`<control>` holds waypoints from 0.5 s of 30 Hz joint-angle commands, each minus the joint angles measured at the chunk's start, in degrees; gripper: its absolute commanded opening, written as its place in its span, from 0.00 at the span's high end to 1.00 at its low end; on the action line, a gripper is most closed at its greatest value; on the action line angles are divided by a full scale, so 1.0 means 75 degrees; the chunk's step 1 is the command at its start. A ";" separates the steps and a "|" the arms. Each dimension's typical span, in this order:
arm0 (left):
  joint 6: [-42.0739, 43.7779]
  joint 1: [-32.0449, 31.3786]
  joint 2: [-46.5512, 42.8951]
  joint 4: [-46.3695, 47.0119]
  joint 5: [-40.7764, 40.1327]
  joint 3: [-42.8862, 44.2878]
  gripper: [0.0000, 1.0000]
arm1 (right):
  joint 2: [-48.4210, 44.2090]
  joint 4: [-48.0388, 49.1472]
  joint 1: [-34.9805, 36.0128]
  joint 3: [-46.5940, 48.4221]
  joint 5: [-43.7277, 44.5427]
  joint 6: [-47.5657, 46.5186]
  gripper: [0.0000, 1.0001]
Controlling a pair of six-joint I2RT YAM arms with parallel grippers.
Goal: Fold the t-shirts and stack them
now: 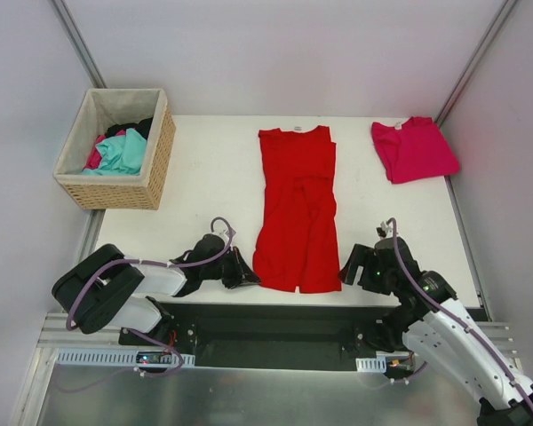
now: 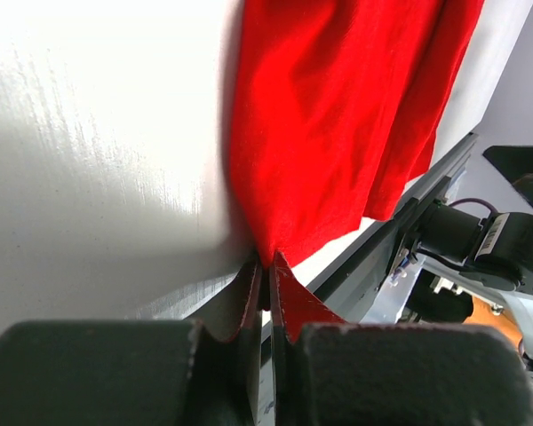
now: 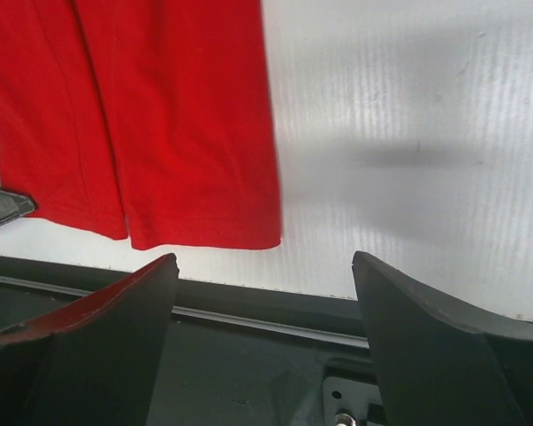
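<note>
The red t-shirt [image 1: 298, 209] lies lengthwise in the middle of the table, its sides folded in, collar at the far end and hem at the near edge. My left gripper [image 1: 247, 276] is shut on the shirt's near left hem corner; the left wrist view shows the pinch [image 2: 268, 264] on the red cloth [image 2: 338, 124]. My right gripper [image 1: 346, 270] is open and empty, just right of the near right hem corner. In the right wrist view it [image 3: 265, 271] sits in front of the hem [image 3: 204, 232], apart from it. The magenta-pink t-shirt [image 1: 413, 149] lies folded at the back right.
A wicker basket [image 1: 155, 169] stands at the back left with teal, pink and dark clothes [image 1: 124, 153] in it. The table's near edge and a black rail [image 3: 249, 311] run right under both grippers. Walls close the left and right sides.
</note>
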 commanded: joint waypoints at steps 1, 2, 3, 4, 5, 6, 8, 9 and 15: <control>0.0364 0.0095 -0.0010 -0.1012 -0.0327 -0.0168 1.00 | 0.0081 0.0647 0.0073 -0.0548 -0.0981 0.0573 0.17; 0.0365 0.0119 -0.0022 -0.1024 -0.0327 -0.0169 1.00 | 0.0093 0.0950 0.0085 -0.0667 -0.1135 0.0668 0.17; 0.0365 0.0119 -0.0033 -0.1024 -0.0315 -0.0157 1.00 | 0.0116 0.1080 0.0073 -0.0795 -0.1241 0.0762 0.17; 0.0365 0.0119 -0.0068 -0.1036 -0.0327 -0.0180 1.00 | 0.0139 0.1221 0.0085 -0.0913 -0.1416 0.0844 0.18; 0.0365 0.0119 -0.0104 -0.1047 -0.0327 -0.0192 1.00 | 0.0186 0.1443 0.0085 -0.1146 -0.1487 0.1019 0.18; 0.0376 0.0131 -0.0115 -0.1059 -0.0315 -0.0192 1.00 | 0.0233 0.1549 0.0085 -0.1229 -0.1546 0.1067 0.18; 0.0365 0.0142 -0.0174 -0.1094 -0.0315 -0.0227 1.00 | 0.0268 0.1807 0.0108 -0.1463 -0.1652 0.1207 0.18; 0.0388 0.0154 -0.0186 -0.1106 -0.0327 -0.0216 1.00 | 0.0303 0.1901 0.0108 -0.1523 -0.1652 0.1243 0.18; 0.0435 0.0213 -0.0221 -0.1176 -0.0280 -0.0227 1.00 | 0.0631 0.2195 0.0120 -0.1629 -0.1582 0.1314 0.25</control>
